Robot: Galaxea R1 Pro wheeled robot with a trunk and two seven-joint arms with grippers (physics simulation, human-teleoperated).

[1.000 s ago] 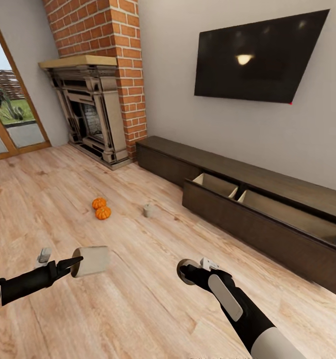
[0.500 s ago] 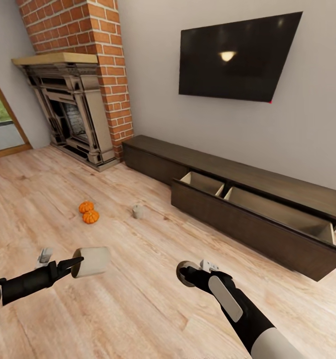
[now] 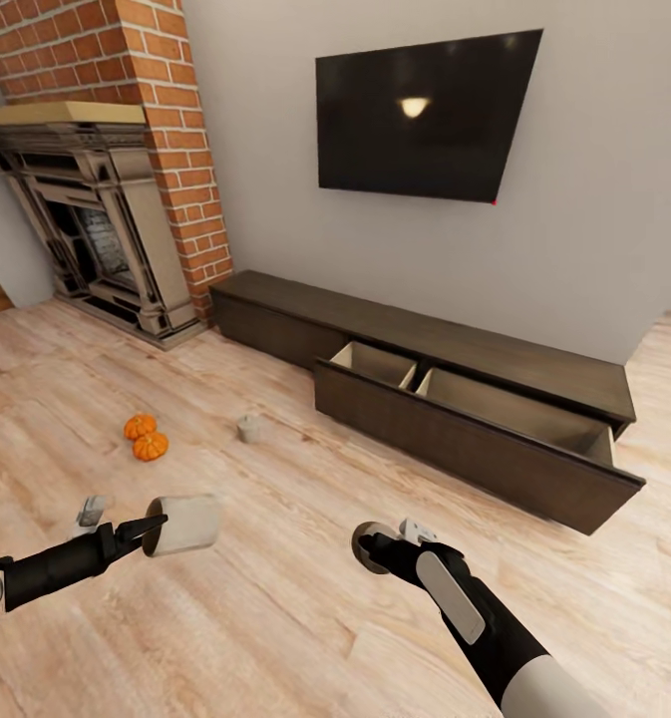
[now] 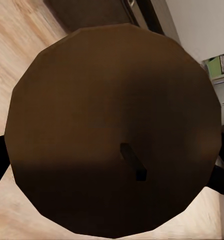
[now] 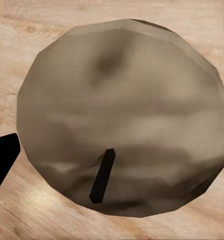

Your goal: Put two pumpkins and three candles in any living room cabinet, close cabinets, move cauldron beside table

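Note:
In the head view my left gripper (image 3: 162, 526) is shut on a beige candle (image 3: 183, 525) held sideways above the floor. My right gripper (image 3: 372, 547) is shut on a second candle (image 3: 364, 546). Each wrist view looks onto a candle top with its wick, one dark brown (image 4: 112, 135), the other greyish (image 5: 122, 120). A third candle (image 3: 248, 429) stands on the floor beyond my arms, and two orange pumpkins (image 3: 146, 437) sit side by side to its left. The long dark cabinet (image 3: 275, 324) runs along the wall; its right front (image 3: 465, 454) is pulled out, showing pale compartments.
A brick chimney with a dark fireplace (image 3: 86, 229) fills the back left corner. A black TV (image 3: 425, 115) hangs on the grey wall above the cabinet. Wood floor (image 3: 275, 618) stretches between me and the open front.
The whole picture has slid left, so the camera has turned right; the window has almost left the frame. Both arms keep their place in view, still holding their candles.

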